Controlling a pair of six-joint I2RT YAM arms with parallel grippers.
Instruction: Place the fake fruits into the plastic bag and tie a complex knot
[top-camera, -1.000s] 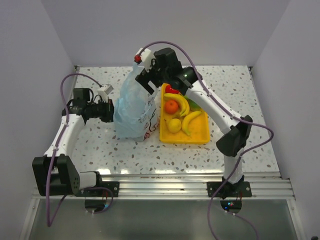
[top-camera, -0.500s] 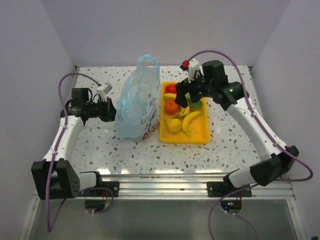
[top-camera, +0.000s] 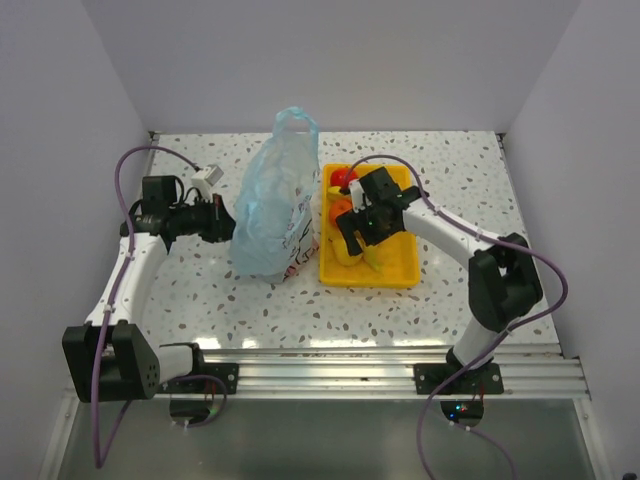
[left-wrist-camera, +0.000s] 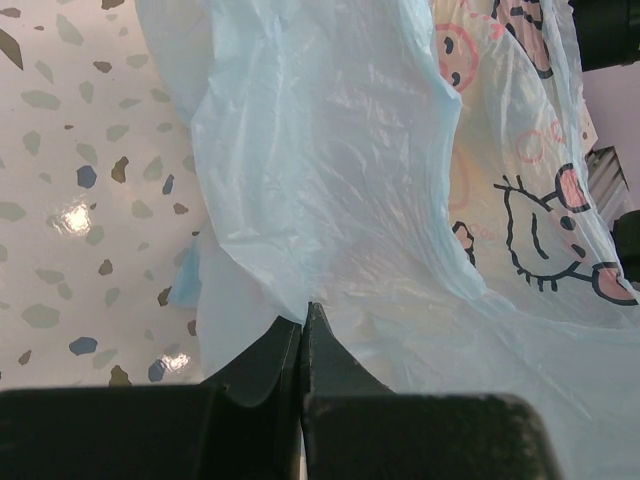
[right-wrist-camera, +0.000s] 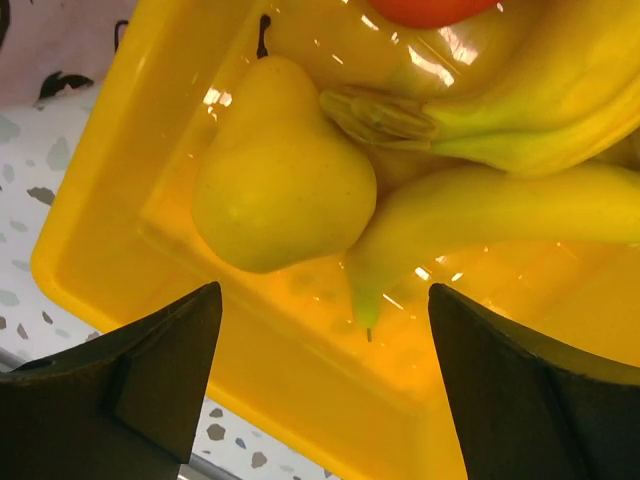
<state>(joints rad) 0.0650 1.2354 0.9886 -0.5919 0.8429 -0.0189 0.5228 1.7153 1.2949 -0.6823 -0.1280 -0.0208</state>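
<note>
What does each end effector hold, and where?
Left end effector: shut on the plastic bag, pinching a fold of its side film. Right end effector: open over the yellow tray, holding nothing.

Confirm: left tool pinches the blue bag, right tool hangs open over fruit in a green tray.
Wrong colour: the tray is yellow, not green, as the right wrist view shows. The left tool does pinch the bag; the right tool hangs open over fruit.

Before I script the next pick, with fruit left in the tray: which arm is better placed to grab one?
Right. The right arm's fingers hang open over the yellow pear in the tray; the left arm's fingers are shut on the plastic bag, busy holding it.
</note>
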